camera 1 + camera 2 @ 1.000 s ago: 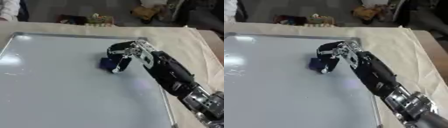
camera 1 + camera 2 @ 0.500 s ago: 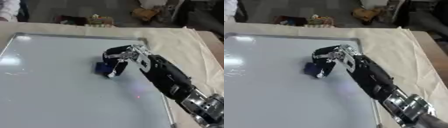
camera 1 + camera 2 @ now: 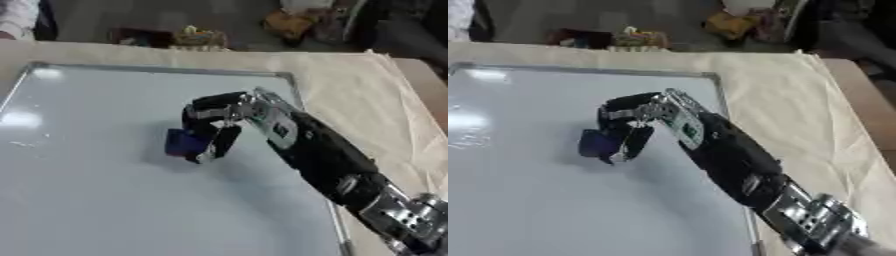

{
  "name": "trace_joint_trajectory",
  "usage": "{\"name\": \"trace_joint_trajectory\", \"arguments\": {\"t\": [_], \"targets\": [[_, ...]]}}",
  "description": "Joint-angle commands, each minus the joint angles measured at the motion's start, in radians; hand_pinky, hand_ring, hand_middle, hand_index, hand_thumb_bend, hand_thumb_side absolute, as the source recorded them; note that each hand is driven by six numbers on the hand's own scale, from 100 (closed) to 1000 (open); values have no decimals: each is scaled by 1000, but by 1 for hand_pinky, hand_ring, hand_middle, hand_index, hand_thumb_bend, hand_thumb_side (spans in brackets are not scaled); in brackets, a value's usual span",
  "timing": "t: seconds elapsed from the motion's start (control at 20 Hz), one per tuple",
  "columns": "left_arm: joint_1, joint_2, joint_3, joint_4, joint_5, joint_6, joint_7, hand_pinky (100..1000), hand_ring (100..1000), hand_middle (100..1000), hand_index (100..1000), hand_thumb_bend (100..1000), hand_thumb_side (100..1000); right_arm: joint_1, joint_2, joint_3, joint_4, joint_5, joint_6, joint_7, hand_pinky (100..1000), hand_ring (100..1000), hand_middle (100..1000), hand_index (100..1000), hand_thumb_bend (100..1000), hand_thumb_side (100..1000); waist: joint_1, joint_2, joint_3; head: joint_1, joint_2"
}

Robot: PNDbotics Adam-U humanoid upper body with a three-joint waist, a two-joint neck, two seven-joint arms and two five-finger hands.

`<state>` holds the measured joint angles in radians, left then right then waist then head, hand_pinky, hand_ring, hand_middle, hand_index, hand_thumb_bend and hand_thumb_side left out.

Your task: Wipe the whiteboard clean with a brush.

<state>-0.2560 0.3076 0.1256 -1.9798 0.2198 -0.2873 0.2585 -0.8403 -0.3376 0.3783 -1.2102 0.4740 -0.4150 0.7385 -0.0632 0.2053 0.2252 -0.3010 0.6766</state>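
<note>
A large whiteboard (image 3: pixel 79 200) with a metal frame lies flat on the cloth-covered table and fills most of both views. My right hand (image 3: pixel 219 117) reaches in from the lower right, its fingers curled round a small blue brush (image 3: pixel 185 142) that is held just above the board near its middle. The board's surface looks pale and glossy, with faint smudges near the left edge. My left hand shows in neither view.
A beige cloth (image 3: pixel 367 95) covers the table to the right of and behind the board. Beyond the far edge sit cluttered items on the floor, among them a yellowish object (image 3: pixel 197 36). A sleeve (image 3: pixel 17 17) shows at the top left corner.
My right hand has lifted the blue brush and carried it leftward and a little nearer over the board.
</note>
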Motion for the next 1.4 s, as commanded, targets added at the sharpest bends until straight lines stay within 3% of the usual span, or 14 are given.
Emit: {"name": "trace_joint_trajectory", "arguments": {"t": [0.05, 0.4, 0.75, 1.2, 1.4], "targets": [[-7, 24, 4, -20, 3, 3, 0, 352, 405, 458, 501, 100, 859, -5, 1, -4, -93, -50, -120, 168, 240, 193, 100, 198, 100, 122, 7, -19, -2, 5, 11], [-10, 26, 3, -20, 3, 6, -1, 352, 405, 458, 501, 100, 860, 40, 23, 15, -159, -31, -93, 168, 255, 209, 100, 207, 100, 130, 2, -20, -7, 17, 16], [-15, 26, 0, -20, 5, 7, -2, 353, 405, 458, 501, 100, 860, 71, 41, 33, -142, 45, -133, 168, 293, 246, 103, 245, 100, 155, -1, -18, -5, 18, 17], [-16, 26, 0, -20, 3, 6, -3, 351, 404, 457, 500, 100, 859, 104, 64, 33, -114, 154, -179, 168, 376, 325, 188, 312, 100, 118, -2, -13, -4, 15, 22], [-16, 26, 0, -20, 1, 6, -4, 350, 404, 457, 500, 100, 858, 111, 69, 48, -92, 171, -206, 168, 400, 361, 234, 317, 100, 160, -1, -10, -3, 15, 23]]}}
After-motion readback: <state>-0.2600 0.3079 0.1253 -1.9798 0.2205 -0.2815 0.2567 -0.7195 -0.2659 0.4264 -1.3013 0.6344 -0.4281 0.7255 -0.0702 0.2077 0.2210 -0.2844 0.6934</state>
